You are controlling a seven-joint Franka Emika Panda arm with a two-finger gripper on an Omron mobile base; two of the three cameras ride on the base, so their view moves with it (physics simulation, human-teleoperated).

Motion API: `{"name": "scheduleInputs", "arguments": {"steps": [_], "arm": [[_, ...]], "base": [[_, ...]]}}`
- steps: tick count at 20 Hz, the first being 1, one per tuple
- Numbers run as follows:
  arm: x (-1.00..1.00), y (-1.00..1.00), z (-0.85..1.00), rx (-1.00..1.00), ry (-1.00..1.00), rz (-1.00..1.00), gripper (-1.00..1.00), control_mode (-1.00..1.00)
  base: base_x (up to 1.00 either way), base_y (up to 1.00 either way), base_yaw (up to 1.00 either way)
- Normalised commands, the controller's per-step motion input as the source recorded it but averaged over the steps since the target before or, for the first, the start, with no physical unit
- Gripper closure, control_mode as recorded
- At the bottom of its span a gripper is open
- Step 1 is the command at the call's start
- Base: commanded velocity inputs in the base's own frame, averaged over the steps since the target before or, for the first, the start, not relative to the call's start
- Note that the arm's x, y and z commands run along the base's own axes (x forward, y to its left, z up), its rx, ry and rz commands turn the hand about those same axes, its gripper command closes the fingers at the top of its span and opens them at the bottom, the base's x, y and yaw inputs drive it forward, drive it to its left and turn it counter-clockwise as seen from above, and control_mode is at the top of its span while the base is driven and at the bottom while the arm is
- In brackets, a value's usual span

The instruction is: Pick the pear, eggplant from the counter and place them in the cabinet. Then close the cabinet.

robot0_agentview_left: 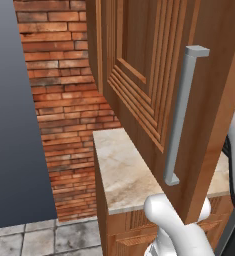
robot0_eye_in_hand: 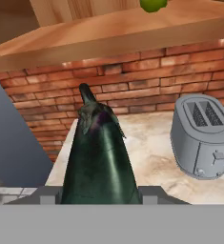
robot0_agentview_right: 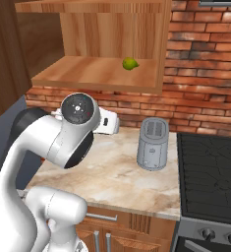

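Rising between the fingers of the end effector (robot0_eye_in_hand: 98, 200), the dark eggplant (robot0_eye_in_hand: 99, 157) is gripped stem-up above the tabletop (robot0_agentview_right: 117, 172). The pear (robot0_agentview_right: 130, 63) is seen resting on the open cabinet (robot0_agentview_right: 97, 74) shelf. A grey toaster (robot0_agentview_right: 153, 143) stands on the tabletop below.

Pear (robot0_agentview_right: 130, 63) on cabinet (robot0_agentview_right: 100, 74) shelf (eggplant (robot0_eye_in_hand: 100, 162) upright).
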Motion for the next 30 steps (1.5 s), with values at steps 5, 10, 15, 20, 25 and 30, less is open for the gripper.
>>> {"name": "scheduleInputs", "arguments": {"steps": [5, 10, 15, 20, 25, 30], "arm": [[0.23, 0.00, 0.67, 0.08, -0.25, 0.08, 1.00, -1.00], [0.53, 0.05, 0.43, 0.06, -0.11, 0.02, 1.00, -1.00], [0.90, 0.29, 0.14, 0.01, -0.04, 0.00, 1.00, -1.00], [1.00, 0.27, 0.12, 0.00, 0.00, 0.00, 1.00, -1.00], [1.00, 0.03, 0.10, 0.00, 0.01, 0.00, 1.00, -1.00], [0.94, 0.00, 0.01, 0.00, 0.01, 0.00, 1.00, -1.00]], "base": [[0.00, 0.00, 0.00], [0.00, 0.00, 0.00], [0.00, 0.00, 0.00], [0.00, 0.00, 0.00], [0.00, 0.00, 0.00], [0.00, 0.00, 0.00]]}}
